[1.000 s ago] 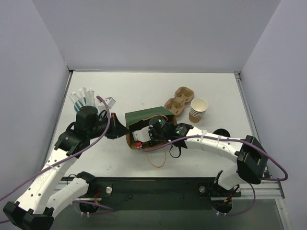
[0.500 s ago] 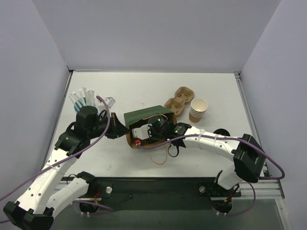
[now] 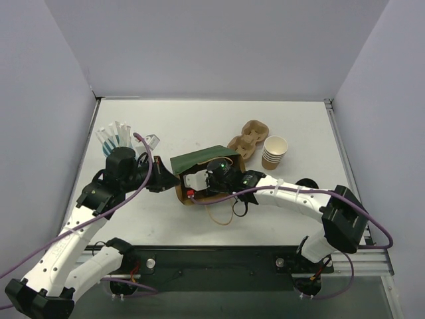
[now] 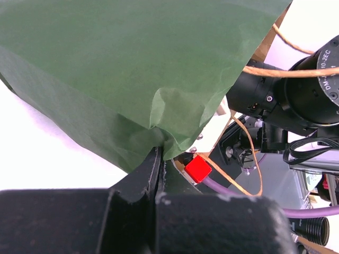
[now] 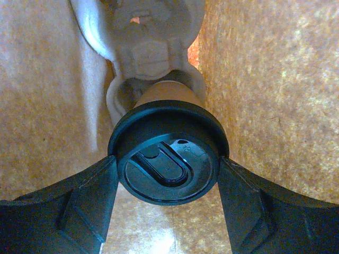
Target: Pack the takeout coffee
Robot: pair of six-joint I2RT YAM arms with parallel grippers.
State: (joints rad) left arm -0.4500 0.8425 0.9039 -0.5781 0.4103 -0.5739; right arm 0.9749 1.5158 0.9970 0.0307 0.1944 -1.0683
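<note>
The takeout coffee point(image 5: 168, 164), a brown paper cup with a black lid, stands inside the bag, which lies on its side, green outside point(image 3: 202, 161) and brown inside point(image 5: 265, 79). My right gripper point(image 5: 168, 177) is shut on the cup, with one finger point(image 5: 85, 201) on each side of its lid. In the top view the right gripper point(image 3: 199, 183) reaches into the bag's mouth and the cup is hidden. My left gripper point(image 3: 170, 181) is shut on the bag's left edge, and the wrist view shows its fingers point(image 4: 151, 169) pinching the green paper point(image 4: 132, 69).
A pale moulded holder point(image 5: 143, 47) lies just behind the cup inside the bag. A brown pulp cup carrier point(image 3: 247, 141) and a stack of unlidded cups point(image 3: 274, 153) stand to the bag's right. A cup of white stirrers point(image 3: 117, 137) stands at left. The bag's string handle point(image 3: 219, 216) lies in front.
My right gripper has pushed a little further back into the bag with the cup. The left gripper has kept its hold on the bag's edge.
</note>
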